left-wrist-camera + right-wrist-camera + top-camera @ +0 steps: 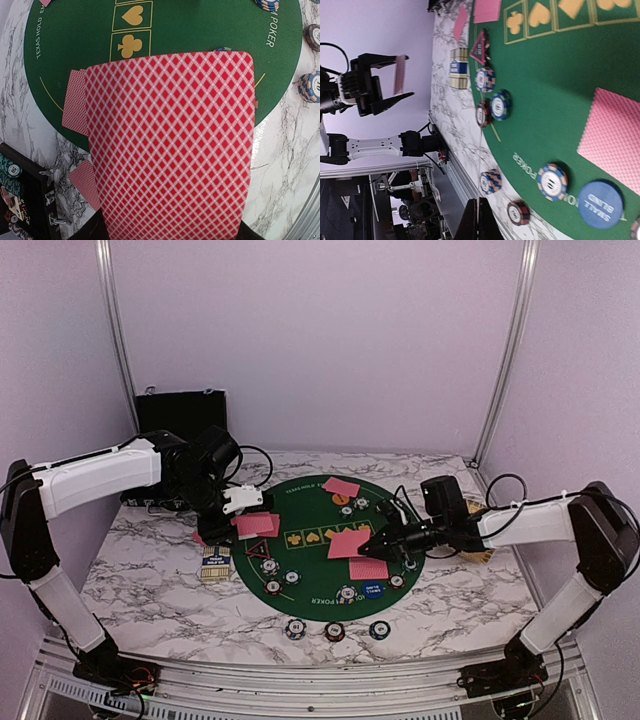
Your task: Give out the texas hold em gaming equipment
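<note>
though flat, diamond-latticed red card [170, 145]

White lettering reading "TEXAS HOLD" curves along the rim of the green round mat [200, 30] at the upper left of the left wrist view, with "POKER" at the upper right. A gold heart sign [132, 15] and a gold club sign [130, 46] sit in framed boxes at top centre. In the right wrist view, the blue button disc [601, 204] at lower right reads "SMALL BLIND". The numeral on the poker chip [552, 182] beside it is too blurred to read.
</note>
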Robot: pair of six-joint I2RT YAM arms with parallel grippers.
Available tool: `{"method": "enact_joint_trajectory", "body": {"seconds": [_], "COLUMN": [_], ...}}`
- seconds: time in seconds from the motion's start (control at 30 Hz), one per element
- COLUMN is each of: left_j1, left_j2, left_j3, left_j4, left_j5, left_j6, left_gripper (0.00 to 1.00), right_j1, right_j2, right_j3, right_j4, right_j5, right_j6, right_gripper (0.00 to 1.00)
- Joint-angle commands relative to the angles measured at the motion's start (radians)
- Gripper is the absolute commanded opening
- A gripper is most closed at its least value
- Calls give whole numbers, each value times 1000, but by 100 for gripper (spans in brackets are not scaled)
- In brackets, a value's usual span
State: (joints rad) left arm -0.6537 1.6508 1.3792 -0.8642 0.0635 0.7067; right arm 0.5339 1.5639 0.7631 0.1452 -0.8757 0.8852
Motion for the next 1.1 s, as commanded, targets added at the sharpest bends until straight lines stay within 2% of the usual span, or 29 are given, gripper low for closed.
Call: {"method": "enact_joint_trajectory", "body": {"seconds": [0.0,0.33,0.6,0.87,1.07], "left_j1": [3,3,3,3,3], "left_j2": [-22,-18,-18,-17,-16], "left_j3": [7,14,12,13,15], "left_j4": [2,1,0,-1,1], "left_j5": [4,13,19,26,30], "left_j6": [4,0,-3,-3,-2], "left_gripper": [0,0,0,0,0], "right_j1": [-67,-94,-94,-94,-94], "right_j2": [-43,26,15,-31,-109], "right_j3": [-70,-31,17,78,169], "right_j4": [-158,-275,-413,-573,-660], "right_j5": [26,101,202,317,405], "right_j6": [-122,-220,-287,-348,-357], "right_gripper": [0,0,1,33,48]}}
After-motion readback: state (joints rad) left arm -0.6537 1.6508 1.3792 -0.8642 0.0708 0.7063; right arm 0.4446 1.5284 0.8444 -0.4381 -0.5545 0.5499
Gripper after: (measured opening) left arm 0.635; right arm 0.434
